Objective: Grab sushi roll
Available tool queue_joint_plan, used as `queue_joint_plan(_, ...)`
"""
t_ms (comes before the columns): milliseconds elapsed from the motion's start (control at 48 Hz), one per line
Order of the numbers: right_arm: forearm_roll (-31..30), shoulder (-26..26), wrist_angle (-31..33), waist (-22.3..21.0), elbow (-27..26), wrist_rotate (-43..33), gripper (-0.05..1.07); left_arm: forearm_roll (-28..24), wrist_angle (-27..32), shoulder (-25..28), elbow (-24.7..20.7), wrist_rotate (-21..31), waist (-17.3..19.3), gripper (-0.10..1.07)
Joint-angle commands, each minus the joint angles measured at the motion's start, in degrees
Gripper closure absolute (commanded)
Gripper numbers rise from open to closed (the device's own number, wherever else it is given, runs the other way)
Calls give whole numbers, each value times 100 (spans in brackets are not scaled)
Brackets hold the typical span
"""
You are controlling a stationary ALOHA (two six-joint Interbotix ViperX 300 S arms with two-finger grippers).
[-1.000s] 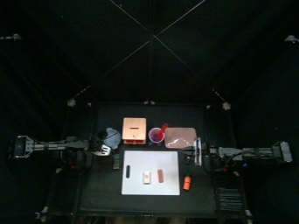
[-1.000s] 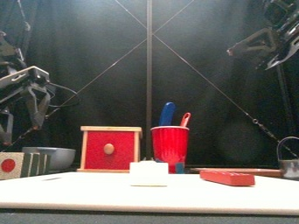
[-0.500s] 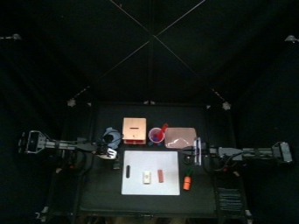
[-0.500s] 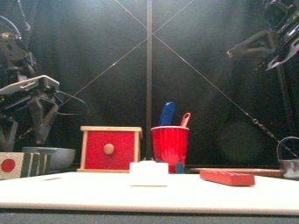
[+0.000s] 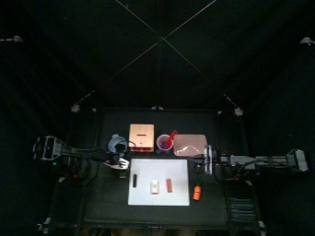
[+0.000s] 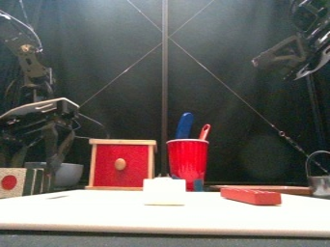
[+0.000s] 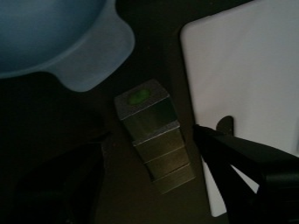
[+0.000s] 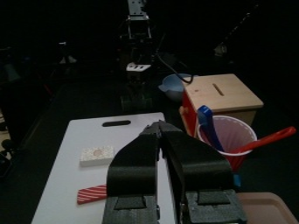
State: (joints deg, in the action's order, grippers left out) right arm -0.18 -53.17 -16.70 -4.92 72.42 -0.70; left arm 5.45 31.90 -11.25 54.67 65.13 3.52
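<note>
blue bowl behind sushi roll

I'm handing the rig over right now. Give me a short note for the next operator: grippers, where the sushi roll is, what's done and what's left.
Left gripper: open, empty, above the table's left side beside the white cutting board.
Right gripper: shut, empty, raised at the right.
Sushi roll: just left of the board, untouched; a red-striped piece lies to its right.
Done: nothing grasped.
Left: reach and grab the roll.

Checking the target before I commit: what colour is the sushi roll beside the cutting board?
Dark green sushi roll; left wrist view shows it best.
</note>
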Motion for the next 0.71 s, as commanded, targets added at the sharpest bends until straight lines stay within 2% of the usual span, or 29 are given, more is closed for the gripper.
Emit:
queue_joint_plan(0, 9, 53, -26, -9, -53, 0, 101, 18, -18, 97, -167, 9, -26, -6)
queue_joint_plan(271, 9, 53, -26, -18, -35, 0, 101, 9, -18, 193, -167, 0, -88, -1)
queue_joint_plan(542, 18, 53, -26, -9, -35, 0, 101, -18, -18, 185, -176, 9, -88, 23)
queue_joint_plan(688, 9, 53, -26, -18, -44, 0, 101, -62, -26, 176, -176, 9, -88, 31)
